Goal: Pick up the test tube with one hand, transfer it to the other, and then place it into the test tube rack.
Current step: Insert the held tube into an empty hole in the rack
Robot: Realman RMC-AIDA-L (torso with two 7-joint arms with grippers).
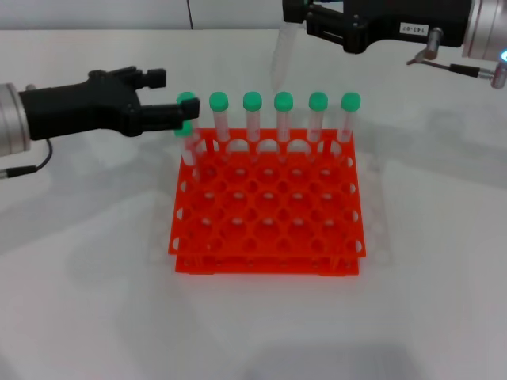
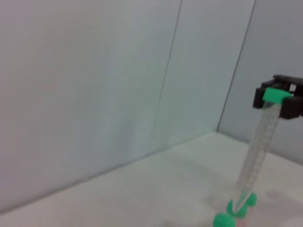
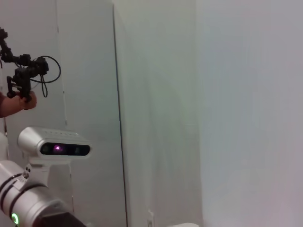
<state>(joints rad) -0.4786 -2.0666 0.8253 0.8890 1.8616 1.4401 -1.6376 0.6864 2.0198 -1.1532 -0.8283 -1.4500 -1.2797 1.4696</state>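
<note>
right gripper clamping test tube

The test tube rack is bright orange-red. The tube caps are green. The bench is white.

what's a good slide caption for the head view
Right gripper holds the test tube raised near the capped tubes in the test tube rack; left gripper open at the row's end.

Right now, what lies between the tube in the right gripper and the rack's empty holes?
The rack's back row of green-capped tubes, shown in the head view; the right gripper's tube hangs behind it.
</note>
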